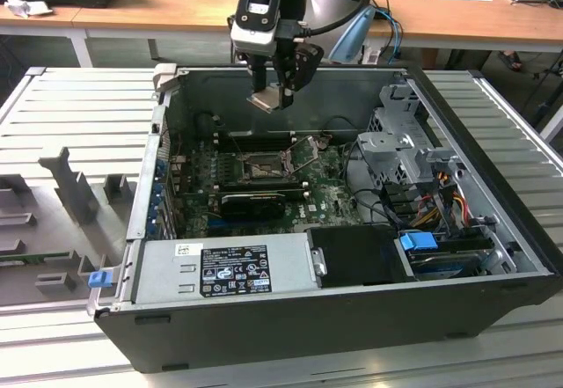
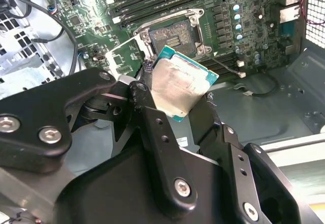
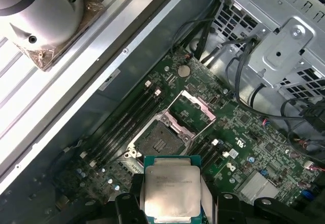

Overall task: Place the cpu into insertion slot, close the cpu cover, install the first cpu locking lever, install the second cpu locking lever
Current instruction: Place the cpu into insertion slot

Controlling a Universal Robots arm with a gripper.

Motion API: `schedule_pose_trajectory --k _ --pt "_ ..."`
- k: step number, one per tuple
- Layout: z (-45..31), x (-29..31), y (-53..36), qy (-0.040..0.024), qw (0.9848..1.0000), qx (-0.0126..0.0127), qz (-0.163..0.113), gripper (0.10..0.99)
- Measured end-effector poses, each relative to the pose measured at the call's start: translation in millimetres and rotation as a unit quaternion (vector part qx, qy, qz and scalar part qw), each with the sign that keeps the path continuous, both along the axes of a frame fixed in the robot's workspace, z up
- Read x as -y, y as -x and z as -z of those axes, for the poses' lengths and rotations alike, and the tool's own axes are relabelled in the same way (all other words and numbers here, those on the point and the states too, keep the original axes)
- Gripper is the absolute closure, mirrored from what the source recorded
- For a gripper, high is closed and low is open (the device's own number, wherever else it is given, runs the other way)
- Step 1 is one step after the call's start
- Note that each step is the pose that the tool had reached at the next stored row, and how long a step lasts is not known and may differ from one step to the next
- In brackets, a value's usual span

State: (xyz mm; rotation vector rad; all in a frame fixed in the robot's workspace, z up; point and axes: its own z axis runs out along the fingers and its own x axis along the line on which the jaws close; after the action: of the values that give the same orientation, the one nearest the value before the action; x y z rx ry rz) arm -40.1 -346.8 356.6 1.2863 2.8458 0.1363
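My gripper hangs above the open computer case, shut on the cpu, a small square chip with a dull silver face. In the second wrist view the cpu sits tilted between the black fingers. Below it lies the insertion slot, a silvery metal-rimmed socket on the green motherboard with its dark pin field bare. The cpu cover, a silvery frame plate, stands swung open beside the slot. The cpu is well above the slot and apart from it.
Memory sticks run along the slot's far side, and a long black card lies on its near side. A grey power supply fills the case front. A metal drive cage with cables stands at the exterior view's right.
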Motion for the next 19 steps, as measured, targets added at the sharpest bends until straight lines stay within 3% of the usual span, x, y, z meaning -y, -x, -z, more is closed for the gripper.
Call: schedule_pose_trajectory --k 7,14,19 --pt "0.6 0.0 0.0 0.0000 0.9996 0.0000 0.027 0.557" --pt "1.6 0.0 0.0 0.0000 0.9975 0.0000 0.070 0.557" --pt "6.1 0.0 0.0 0.0000 0.9972 0.0000 0.075 0.557"
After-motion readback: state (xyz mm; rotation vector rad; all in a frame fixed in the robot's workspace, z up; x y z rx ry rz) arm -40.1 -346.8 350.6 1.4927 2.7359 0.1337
